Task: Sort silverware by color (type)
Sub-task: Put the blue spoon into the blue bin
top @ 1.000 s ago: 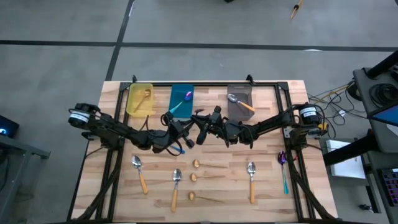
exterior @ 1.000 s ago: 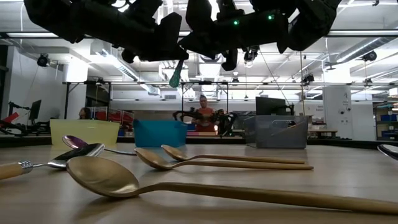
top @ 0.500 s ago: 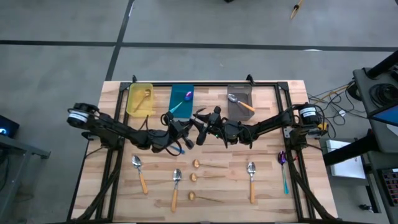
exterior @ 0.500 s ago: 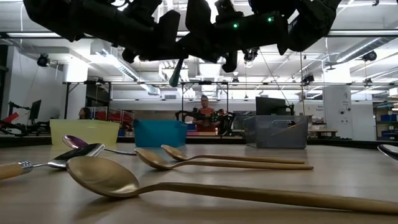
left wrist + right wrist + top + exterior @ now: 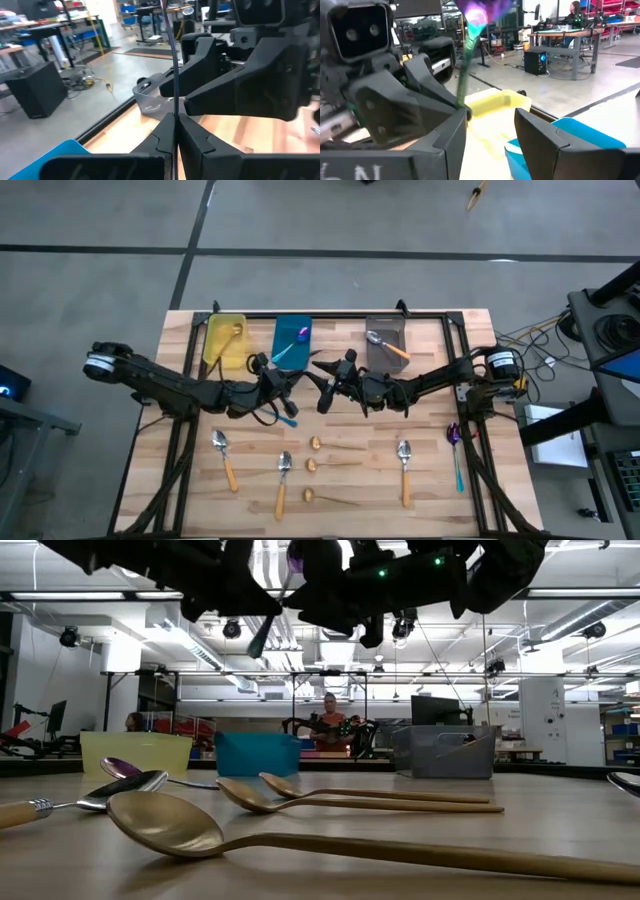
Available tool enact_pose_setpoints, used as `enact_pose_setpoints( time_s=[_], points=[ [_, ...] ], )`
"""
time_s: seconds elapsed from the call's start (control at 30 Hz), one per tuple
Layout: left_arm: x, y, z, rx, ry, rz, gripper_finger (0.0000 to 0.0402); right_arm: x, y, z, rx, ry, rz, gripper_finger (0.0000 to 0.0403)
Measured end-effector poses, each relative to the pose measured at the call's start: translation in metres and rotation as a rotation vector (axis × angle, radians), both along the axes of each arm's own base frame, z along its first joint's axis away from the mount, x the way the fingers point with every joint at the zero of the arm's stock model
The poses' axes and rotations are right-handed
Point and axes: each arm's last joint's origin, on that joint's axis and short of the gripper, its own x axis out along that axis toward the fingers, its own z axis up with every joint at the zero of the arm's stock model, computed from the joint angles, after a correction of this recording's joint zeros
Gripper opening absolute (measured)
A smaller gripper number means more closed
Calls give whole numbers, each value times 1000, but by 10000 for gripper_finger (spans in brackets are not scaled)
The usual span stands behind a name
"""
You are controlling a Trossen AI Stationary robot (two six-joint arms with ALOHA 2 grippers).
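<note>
Jaws of the left gripper (image 5: 282, 392), mid-frame, pinch a purple spoon (image 5: 284, 411) by what seems its teal handle; the right gripper (image 5: 322, 388) beside it stands open, holding nothing.

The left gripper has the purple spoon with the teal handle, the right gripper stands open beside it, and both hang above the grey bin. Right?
Not quite. The left gripper is shut on the purple spoon and the right gripper is open, but the high view shows both over bare table, nearer the blue bin than the grey bin.
</note>
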Motion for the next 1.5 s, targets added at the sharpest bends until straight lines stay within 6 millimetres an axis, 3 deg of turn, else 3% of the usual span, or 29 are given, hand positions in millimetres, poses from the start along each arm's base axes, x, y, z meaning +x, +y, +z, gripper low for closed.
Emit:
enact_pose_setpoints(
  time_s=[0.2, 0.33, 0.47, 0.7, 0.9, 1.07, 1.27, 1.5],
  points=[
    [-15, 0, 5, -31, 79, -131, 0, -5, 0, 5, -32, 100, 20, 166],
    [-22, -2, 2, -60, 172, -266, 0, -12, 4, 15, -74, 185, 183, 169],
    [-25, -4, -1, -104, 216, -347, 0, -21, 6, 25, -103, 250, 240, 167],
    [-25, -5, -8, -120, 269, -369, 0, -36, 16, 41, -174, 296, 289, 169],
    [-22, -6, -11, -129, 272, -375, 0, -35, 18, 47, -185, 230, 355, 160],
    [-20, -6, -14, -130, 284, -375, 0, -31, 19, 44, -214, 214, 355, 128],
    [-19, -7, -14, -133, 279, -382, 0, -30, 18, 43, -218, 218, 341, 24],
    [-19, -5, -13, -107, 267, -316, 1, -30, 17, 43, -170, 209, 271, 13]
  ],
)
